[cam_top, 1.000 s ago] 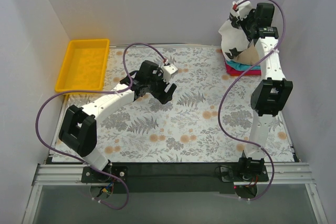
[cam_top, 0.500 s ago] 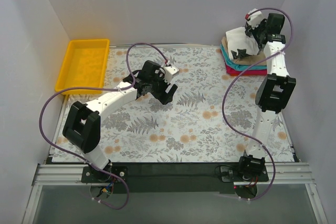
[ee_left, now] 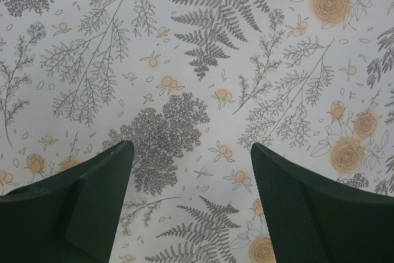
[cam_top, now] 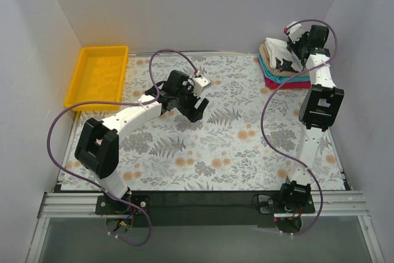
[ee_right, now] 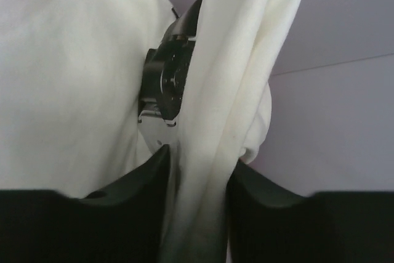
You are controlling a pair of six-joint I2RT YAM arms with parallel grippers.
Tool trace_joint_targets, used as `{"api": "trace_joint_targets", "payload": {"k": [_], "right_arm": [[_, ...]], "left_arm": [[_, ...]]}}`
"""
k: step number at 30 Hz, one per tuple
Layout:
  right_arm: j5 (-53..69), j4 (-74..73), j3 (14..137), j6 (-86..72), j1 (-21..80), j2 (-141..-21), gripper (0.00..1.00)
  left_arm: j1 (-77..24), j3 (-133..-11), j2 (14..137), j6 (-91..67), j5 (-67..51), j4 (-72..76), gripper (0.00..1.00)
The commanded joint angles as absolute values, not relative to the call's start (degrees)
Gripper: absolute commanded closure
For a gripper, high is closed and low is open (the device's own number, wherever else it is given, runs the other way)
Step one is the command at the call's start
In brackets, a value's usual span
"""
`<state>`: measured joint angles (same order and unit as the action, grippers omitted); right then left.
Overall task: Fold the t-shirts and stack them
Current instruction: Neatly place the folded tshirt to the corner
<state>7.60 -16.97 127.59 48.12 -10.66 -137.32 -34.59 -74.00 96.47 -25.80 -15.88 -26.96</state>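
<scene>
MOVED: right gripper (cam_top: 287, 61) has lowered the white shirt (cam_top: 275, 50) onto the stack (cam_top: 294, 80), far right corner | RIGHT: jaws opening around a shirt fold | LEFT: left gripper (ee_left: 192, 152) open, empty, over the cover (cam_top: 234, 143)

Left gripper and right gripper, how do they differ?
The left gripper is wide open and empty; the right gripper has the white t-shirt still in a narrower, opening gap. The left gripper hangs over the floral cover mid-table; the right gripper is at the far right corner, over the folded stack. Both are dark-fingered.
</scene>
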Motion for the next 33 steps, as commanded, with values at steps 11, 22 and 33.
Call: {"api": "trace_joint_targets", "payload": {"k": [11,22,33], "right_arm": [[10.01,-11.16,125.25,38.60,-12.48,-122.71,0.32],[24.51,-14.94,122.69,14.62,-12.57,-122.59,0.46],[33.21,-15.91,117.99,8.60,-11.34,-131.22,0.87]], "left_arm": [[-34.54,-74.97,94.31,-26.81,-17.40,-27.16,0.28],[-34.45,-72.78,92.20,-28.30,-17.84,-25.58,0.28],[-33.58,-69.88,91.76,-27.95,-17.67,-24.43,0.28]]}}
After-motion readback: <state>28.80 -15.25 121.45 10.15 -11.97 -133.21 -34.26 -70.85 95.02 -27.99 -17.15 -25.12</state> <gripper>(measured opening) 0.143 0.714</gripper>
